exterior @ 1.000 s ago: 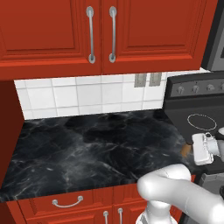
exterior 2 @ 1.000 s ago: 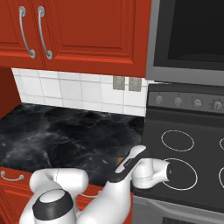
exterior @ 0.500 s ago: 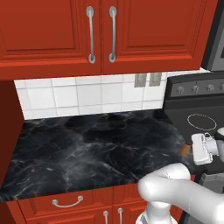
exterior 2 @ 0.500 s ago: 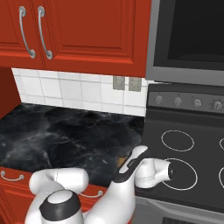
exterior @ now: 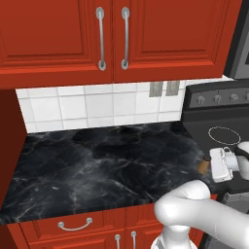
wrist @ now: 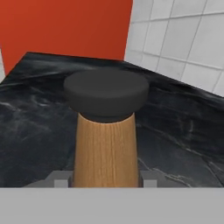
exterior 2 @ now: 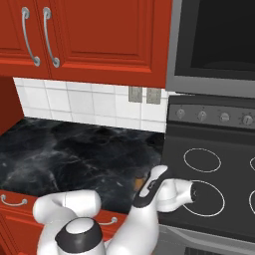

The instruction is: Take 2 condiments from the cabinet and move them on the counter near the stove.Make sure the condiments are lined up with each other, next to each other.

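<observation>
The dark-capped wooden mill (wrist: 106, 131) is gripped between the hand's (wrist: 106, 178) fingers, low right in the left base view, at the surface's (exterior: 97, 165) edge beside the stove (exterior 2: 209, 164). Little has shifted over the last second; release appears pending.

The white arm (exterior 2: 149, 199) reaches low over the counter (exterior 2: 60, 159) edge beside the stove (exterior 2: 209, 169).

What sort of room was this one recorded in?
A rendered home kitchen, by the look of it: red wall cabinets with long silver handles hang over a black marble-look counter backed by white tiles, and a dark stove with ring burners stands beside it.
</observation>
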